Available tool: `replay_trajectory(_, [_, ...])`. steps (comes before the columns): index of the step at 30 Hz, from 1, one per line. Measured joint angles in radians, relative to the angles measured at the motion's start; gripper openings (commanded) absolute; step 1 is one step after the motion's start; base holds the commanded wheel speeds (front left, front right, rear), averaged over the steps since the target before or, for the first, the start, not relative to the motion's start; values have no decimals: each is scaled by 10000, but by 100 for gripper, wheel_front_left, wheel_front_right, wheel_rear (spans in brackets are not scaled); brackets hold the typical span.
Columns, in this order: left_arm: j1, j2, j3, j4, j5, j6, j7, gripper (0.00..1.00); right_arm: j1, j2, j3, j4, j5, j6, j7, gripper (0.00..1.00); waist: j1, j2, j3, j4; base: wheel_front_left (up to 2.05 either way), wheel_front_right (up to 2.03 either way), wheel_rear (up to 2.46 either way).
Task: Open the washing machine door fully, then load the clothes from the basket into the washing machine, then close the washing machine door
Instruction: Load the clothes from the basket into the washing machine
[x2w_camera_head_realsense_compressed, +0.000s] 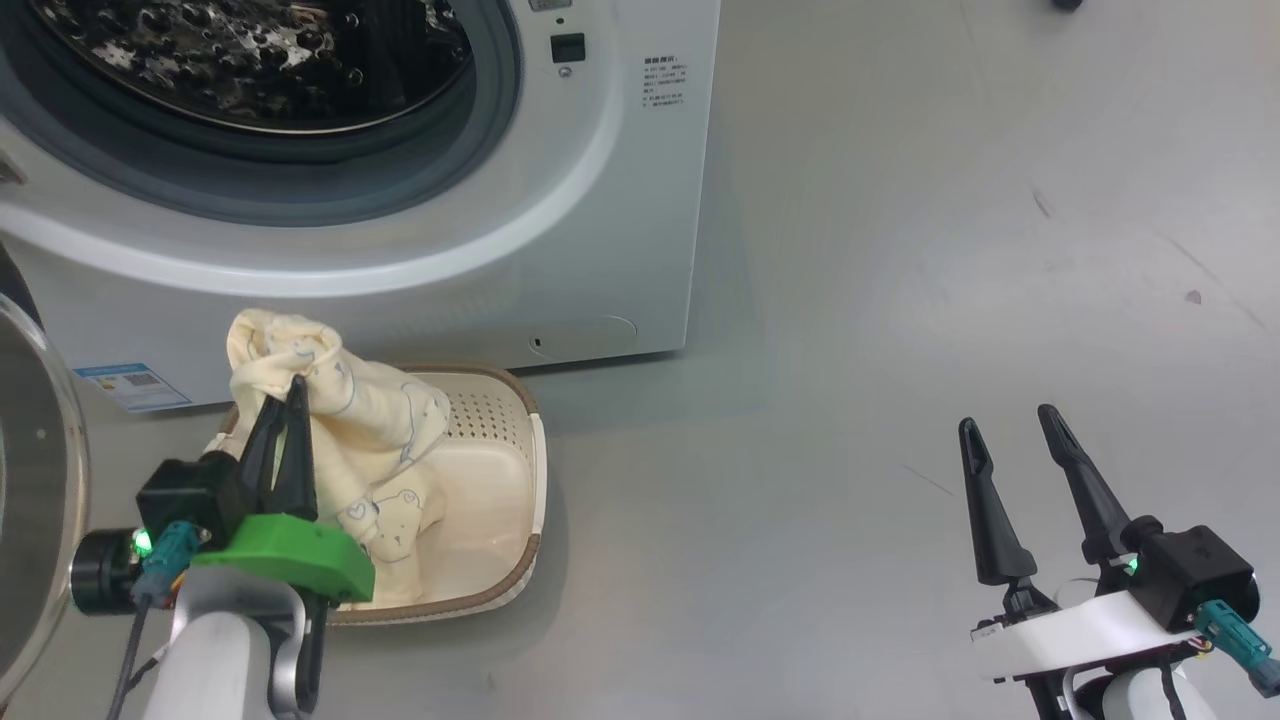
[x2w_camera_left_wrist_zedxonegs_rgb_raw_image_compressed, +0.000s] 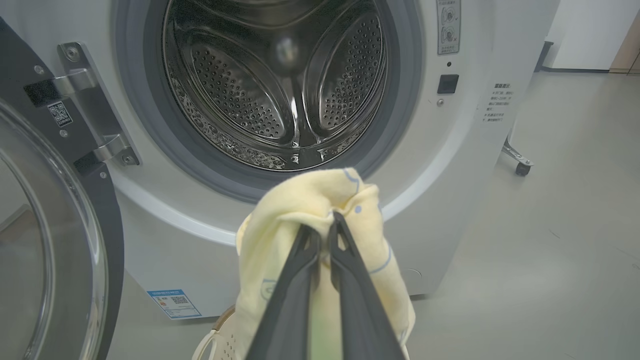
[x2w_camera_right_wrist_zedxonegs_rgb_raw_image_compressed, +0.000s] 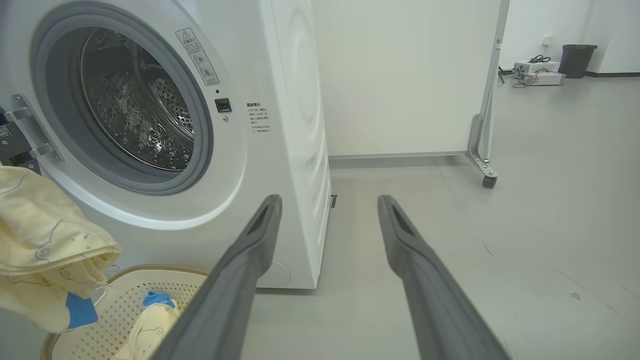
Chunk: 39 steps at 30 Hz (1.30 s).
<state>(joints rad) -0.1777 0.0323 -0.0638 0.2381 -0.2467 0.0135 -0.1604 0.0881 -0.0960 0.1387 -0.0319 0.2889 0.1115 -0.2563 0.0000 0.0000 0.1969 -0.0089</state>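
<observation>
Hanging from the left pincer (x2w_camera_head_realsense_compressed: 288, 395), the clothes (x2w_camera_head_realsense_compressed: 360, 420) form a pale yellow bundle printed with thin bear outlines, held up above the basket (x2w_camera_head_realsense_compressed: 528, 500) with the lower folds trailing down into it. In the right wrist view more yellow fabric with blue trim lies on the basket's bottom; whether it belongs to the same garment cannot be told. The left pincer's two dark fingers are pinched almost together on a fold at the top of the bundle. The basket stands on the floor (x2w_camera_head_realsense_compressed: 900, 300) just in front of the washing machine (x2w_camera_head_realsense_compressed: 620, 200), below its opening, where the steel drum (x2w_camera_left_wrist_zedxonegs_rgb_raw_image_compressed: 280, 100) shows inside a grey rubber ring (x2w_camera_left_wrist_zedxonegs_rgb_raw_image_compressed: 150, 125). The washing machine door (x2w_camera_head_realsense_compressed: 60, 480) stands swung out at the robot's left. The right pincer (x2w_camera_head_realsense_compressed: 1006, 415) hovers well apart over bare floor, fingers spread wide, holding nothing.
</observation>
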Motion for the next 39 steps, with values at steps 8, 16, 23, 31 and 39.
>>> replay_trajectory(8, [-1577, 169, 305, 474, -173, 2, 617, 0, -476, -6, -48, -211, 48, 2, 0, 100, 0, 0, 944, -243, 0, 0, 0])
replay_trajectory(16, [-3539, 397, 545, 1057, -397, 4, 1745, 0, -1045, 0, -94, -397, 182, 6, -2, 100, 2, 0, 2009, -549, 0, 0, 0])
replay_trajectory(23, [-5256, 1018, 924, 1455, -570, 86, 3041, 0, -1605, 40, -113, -529, 326, 15, -2, 100, 2, 0, 2984, -839, 0, 0, 0])
replay_trajectory(31, [-6891, 1887, 1317, 1833, -871, 92, 4403, 0, -2288, 138, -56, -533, 500, 48, -2, 100, 2, 0, 4001, -1251, 0, 0, 0])
replay_trajectory(39, [-8318, 2644, 1544, 1921, -851, 92, 5074, 0, -2678, 284, 13, -433, 646, 100, -2, 100, 2, 0, 4744, -1780, 0, 0, 0])
